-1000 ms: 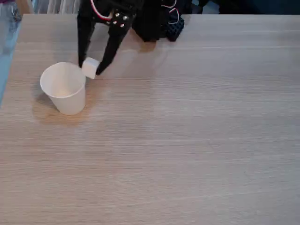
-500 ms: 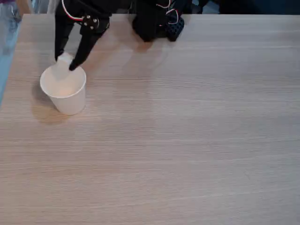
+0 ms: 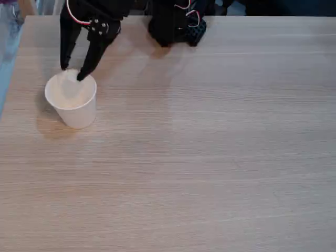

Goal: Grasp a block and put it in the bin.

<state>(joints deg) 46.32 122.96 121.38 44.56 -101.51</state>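
Gripper [image 3: 72, 73] position: in the fixed view we find it at the upper left of the table [image 3: 210, 157], directly above the far rim of the bin [image 3: 71, 103], with both black fingertips [image 3: 82, 76] just over the cup's mouth. We see the two fingers spread apart, with pale cup interior visible between them and nothing clamped there, so we read the claw as moderately wide and empty. Inside the bin we note a faint whitish, blurred patch [image 3: 70, 86] near the far wall; it may be the block, but white on white prevents us from confirming this. The bin stands upright on the wood-grain surface. Behind the arm, at the table's far edge, we see the black arm base [image 3: 176, 23] with red and white wires [image 3: 190, 14].
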